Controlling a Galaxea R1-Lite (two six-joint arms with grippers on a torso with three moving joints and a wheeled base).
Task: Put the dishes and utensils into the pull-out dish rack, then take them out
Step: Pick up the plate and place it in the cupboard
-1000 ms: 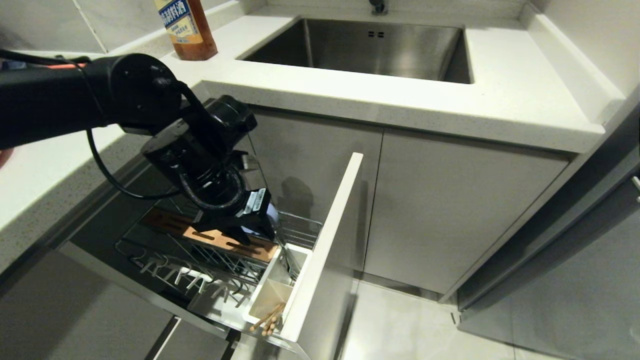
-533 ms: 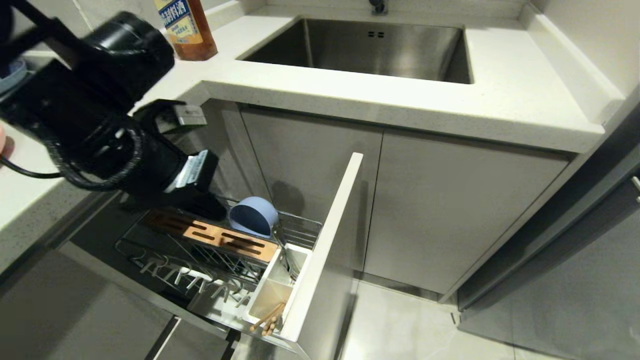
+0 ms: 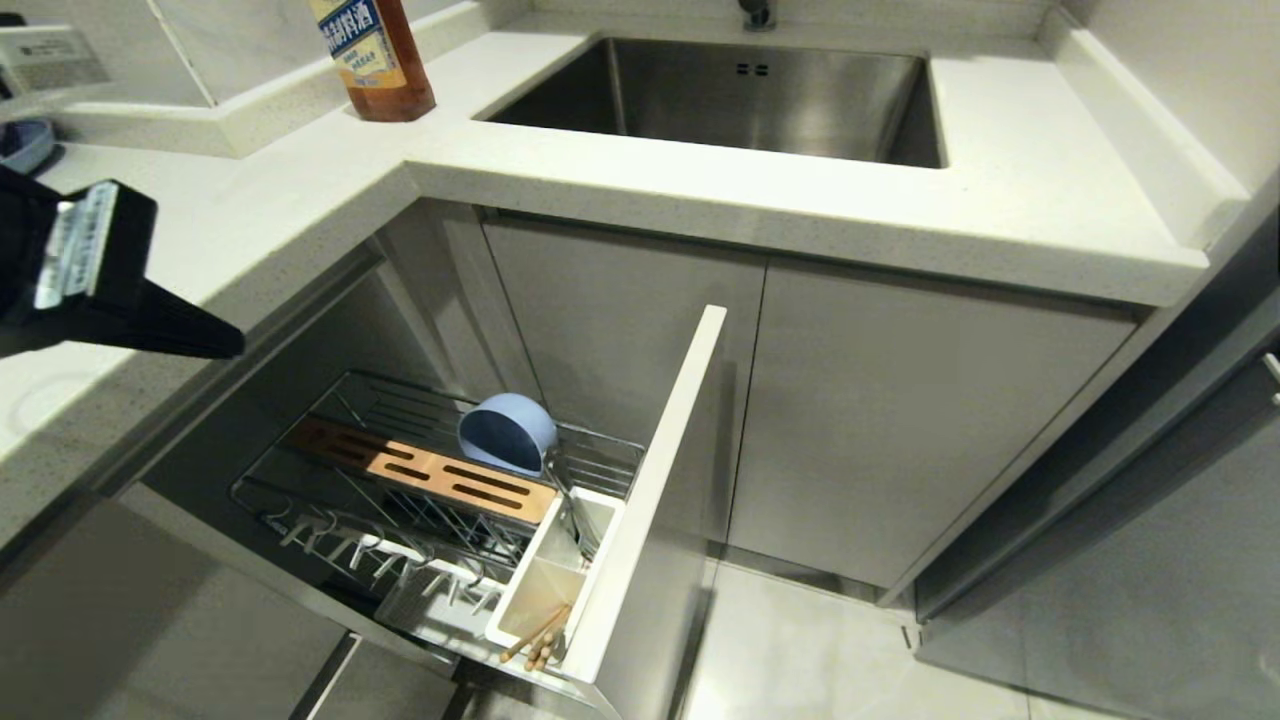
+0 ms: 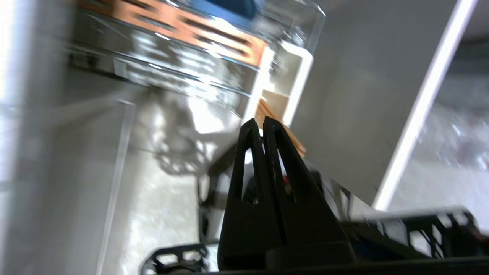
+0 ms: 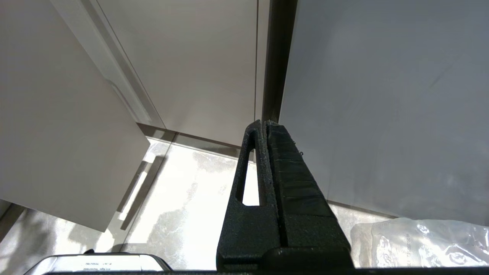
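Note:
The pull-out dish rack [image 3: 400, 520] stands drawn out below the counter. A light-blue bowl [image 3: 507, 432] lies on its side in the wire basket, just behind the slotted wooden strip [image 3: 430, 470]. Wooden chopsticks [image 3: 537, 640] lean in the near compartment of the white utensil cup [image 3: 520, 600]. My left gripper [image 3: 235, 345] hovers at the far left, level with the counter edge and well above the rack; it is shut and empty. From the left wrist, that gripper [image 4: 258, 121] points down toward the chopsticks [image 4: 294, 137]. My right gripper [image 5: 264, 123] is shut, parked low near the cabinet doors.
The rack's pale front panel [image 3: 650, 480] juts out toward me. On the white counter [image 3: 700, 200] are a steel sink [image 3: 740, 90] and a brown sauce bottle [image 3: 372, 55]. A blue dish [image 3: 20, 145] shows at the far left edge. A clear plastic bag [image 5: 420, 240] lies on the floor.
My left arm has lifted out of the rack, up and to the left. The blue bowl stays behind in the basket. The fingers have closed empty.

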